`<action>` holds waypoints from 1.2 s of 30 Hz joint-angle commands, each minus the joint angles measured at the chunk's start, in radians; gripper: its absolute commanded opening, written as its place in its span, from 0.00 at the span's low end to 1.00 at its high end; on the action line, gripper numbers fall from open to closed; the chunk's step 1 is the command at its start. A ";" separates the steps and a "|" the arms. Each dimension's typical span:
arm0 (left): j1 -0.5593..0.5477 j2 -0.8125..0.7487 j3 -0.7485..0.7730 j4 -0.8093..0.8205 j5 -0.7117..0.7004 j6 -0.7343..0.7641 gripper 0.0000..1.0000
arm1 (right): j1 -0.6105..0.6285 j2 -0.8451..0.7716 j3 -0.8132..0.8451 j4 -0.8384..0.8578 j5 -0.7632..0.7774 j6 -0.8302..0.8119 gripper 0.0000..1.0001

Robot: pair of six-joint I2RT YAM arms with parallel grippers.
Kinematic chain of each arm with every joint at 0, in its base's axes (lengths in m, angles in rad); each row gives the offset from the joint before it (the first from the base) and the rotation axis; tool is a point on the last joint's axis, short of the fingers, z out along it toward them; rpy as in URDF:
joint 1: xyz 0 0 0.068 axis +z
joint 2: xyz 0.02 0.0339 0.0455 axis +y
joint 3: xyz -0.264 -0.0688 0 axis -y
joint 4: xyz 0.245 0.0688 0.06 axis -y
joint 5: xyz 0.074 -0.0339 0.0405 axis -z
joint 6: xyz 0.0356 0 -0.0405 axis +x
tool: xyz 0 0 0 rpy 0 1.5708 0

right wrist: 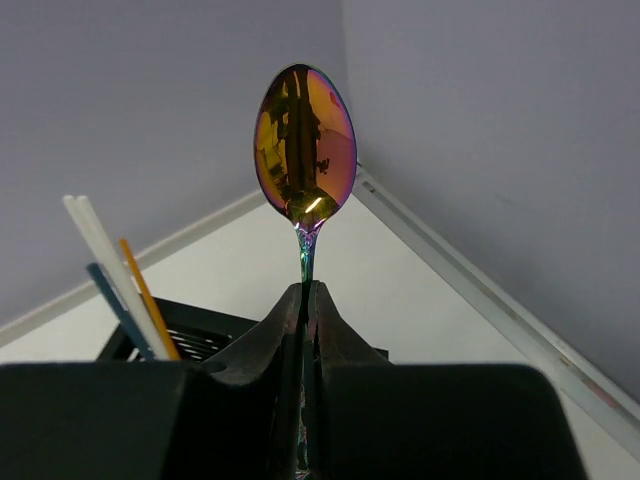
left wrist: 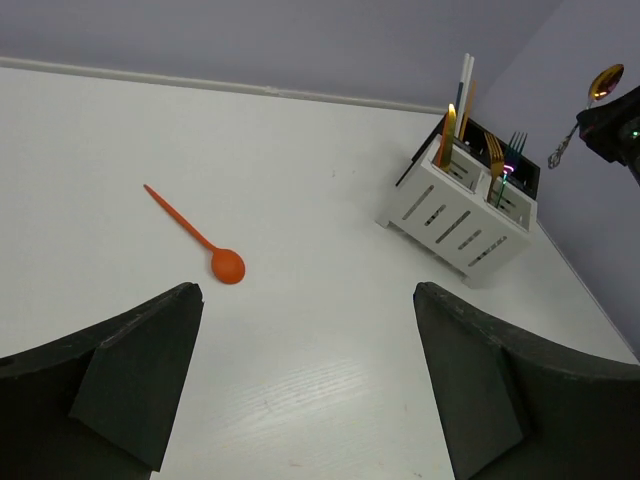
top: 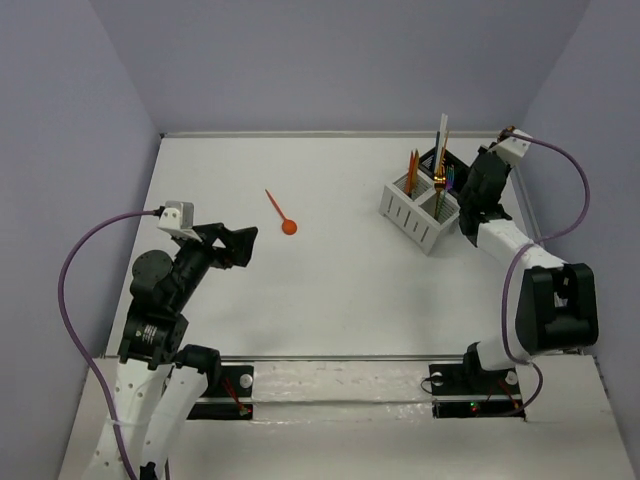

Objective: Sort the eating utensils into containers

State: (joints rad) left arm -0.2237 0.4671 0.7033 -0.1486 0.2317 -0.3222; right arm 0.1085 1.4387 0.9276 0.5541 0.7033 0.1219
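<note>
The right gripper clamps its jaws on the stem of an iridescent gold-purple metal spoon, bowl up, close by the black perforated box joined to the white slatted caddy, where orange, gold and white pieces stand upright. The left gripper, jaws wide apart, faces an orange round-bowled plastic spoon lying on the white counter, well apart from the caddy.
</note>
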 commanded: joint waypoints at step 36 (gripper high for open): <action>-0.019 -0.001 0.027 0.052 0.004 0.014 0.99 | 0.117 0.031 0.132 0.003 -0.208 -0.004 0.41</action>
State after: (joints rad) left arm -0.2359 0.4690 0.7033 -0.1478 0.2317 -0.3202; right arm 0.1333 1.5490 0.9855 0.6174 0.5583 0.0597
